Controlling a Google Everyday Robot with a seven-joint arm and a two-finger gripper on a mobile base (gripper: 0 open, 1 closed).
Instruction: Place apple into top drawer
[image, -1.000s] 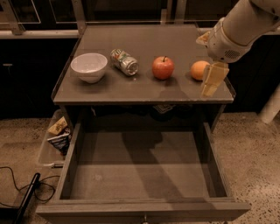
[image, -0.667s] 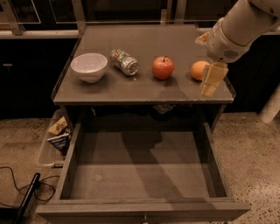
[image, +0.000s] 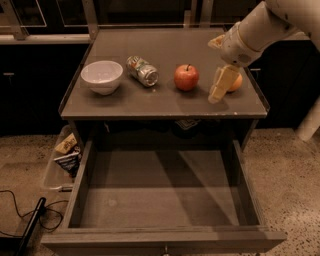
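Note:
The apple (image: 186, 77), red with a dark stem, sits on the grey table top (image: 165, 102), right of centre. My gripper (image: 220, 86) hangs from the white arm (image: 260, 27) just right of the apple, a small gap apart, low over the table top. It covers the left part of an orange fruit (image: 236, 82). It holds nothing that I can see. The top drawer (image: 162, 192) is pulled fully out below the table's front edge and is empty.
A white bowl (image: 102, 76) stands at the table's left. A can (image: 142, 71) lies on its side between bowl and apple. A clear bin with snack packets (image: 67, 152) and a black cable (image: 30, 225) lie on the floor, left of the drawer.
My gripper has moved left, from the right of the orange fruit to in front of it, closer to the apple. The apple, bowl, can and drawer have not moved.

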